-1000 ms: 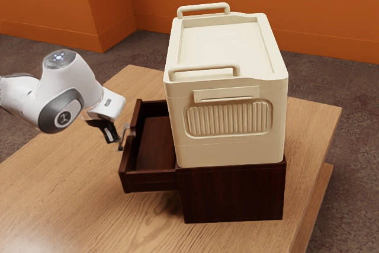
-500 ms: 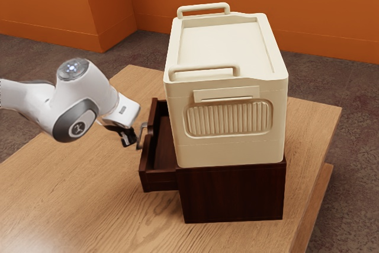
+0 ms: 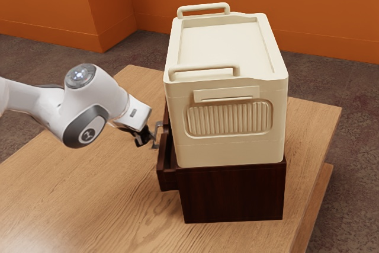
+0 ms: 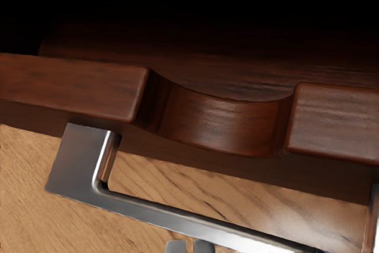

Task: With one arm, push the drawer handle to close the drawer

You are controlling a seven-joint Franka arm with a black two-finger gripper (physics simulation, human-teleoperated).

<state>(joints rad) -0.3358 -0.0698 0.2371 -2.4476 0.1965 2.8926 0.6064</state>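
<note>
Dark wood drawer (image 3: 164, 173): just left of centre in the exterior frame, poking a bit out of the matching cabinet (image 3: 231, 197). Mostly in, not shut.
Metal bar handle (image 4: 172, 218): running across the lower part of the wrist frame. Looks stiff and smooth, probably kinda slippery, hardly fragile.
Black gripper (image 3: 148, 139): left of centre in the exterior frame, right up by the handle. Can't tell for sure about actual contact.
Fingers: narrow, tips pretty much together at the bottom edge of the wrist frame, nothing pinched between.
Cream storage box (image 3: 231, 153): parked on top of the cabinet, centre of the exterior frame. Likely decent ballast against the cabinet scooting.
Drawer feel: probably light, with a little rail friction. No real muscle needed.
Where to push: middle of the bar, below the scooped notch (image 4: 219, 125) in the wrist frame. No grasp needed, just straight, steady pressure.
Watch out for: sliding off the slick bar, or pushing off-centre and jamming the drawer crooked.
</note>
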